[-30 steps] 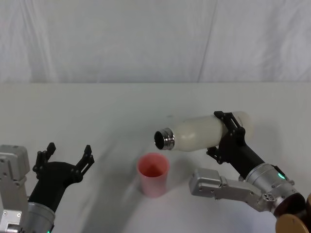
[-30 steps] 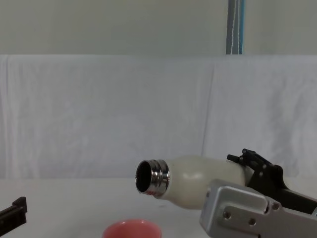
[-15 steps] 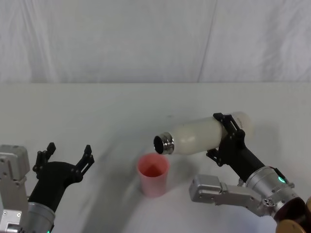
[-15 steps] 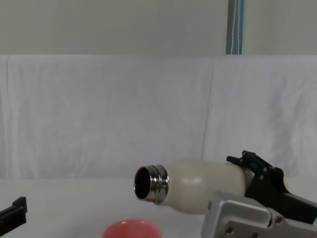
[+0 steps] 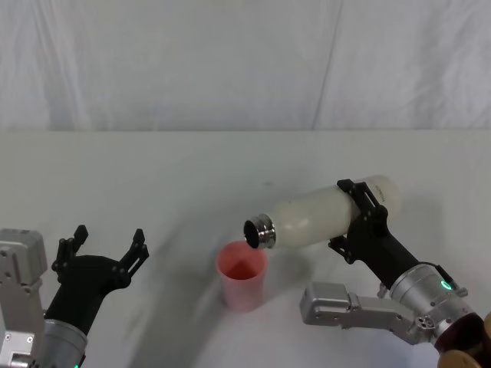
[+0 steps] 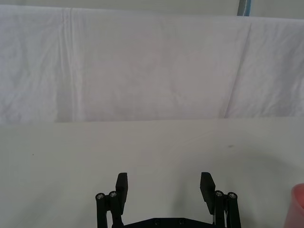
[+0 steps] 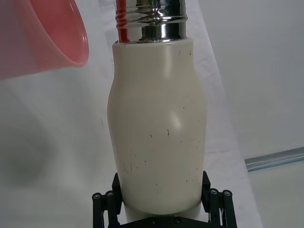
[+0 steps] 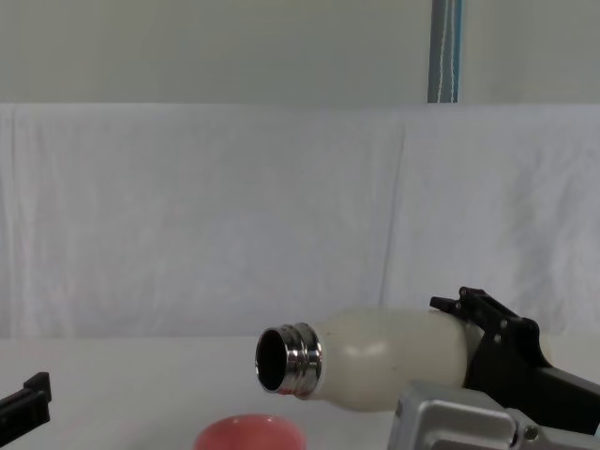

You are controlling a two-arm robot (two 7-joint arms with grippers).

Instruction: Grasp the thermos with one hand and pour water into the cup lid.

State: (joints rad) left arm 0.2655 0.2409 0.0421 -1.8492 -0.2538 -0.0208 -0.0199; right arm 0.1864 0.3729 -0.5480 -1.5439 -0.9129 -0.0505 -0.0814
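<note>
- A white cloth (image 5: pixel 230 61) hangs as a backdrop behind the white counter (image 5: pixel 192 176), and in the chest view a blue-grey vertical strip (image 8: pixel 445 52) shows on the wall above the cloth.
- The right tool (image 5: pixel 362 216) is clamped on the lower body of the thermos (image 5: pixel 322 218); in the right wrist view its black fingers (image 7: pixel 107 202) press on both sides of the cream bottle near its base.
- The thermos is held in the air, lying almost horizontal, with its steel neck (image 5: pixel 259 232) tilted a little downward toward the robot's left.
- The open mouth of the neck is just above the far right part of the rim of the cup lid (image 5: pixel 242 274).
- The cup lid stands upright on the counter, near the middle, between the two arms, with its opening up.
- In the chest view the rim of the cup lid (image 8: pixel 249 433) shows at the bottom edge, below and a little to the left of the steel neck (image 8: pixel 289 359).
- No stream of water is visible between the neck and the cup lid, though a thin one would perhaps be hard to see in these views.
- The left tool (image 5: pixel 106 244) hovers low over the counter at the robot's left, well apart from the cup lid, with its fingers (image 6: pixel 122 186) spread wide and nothing between them.
</note>
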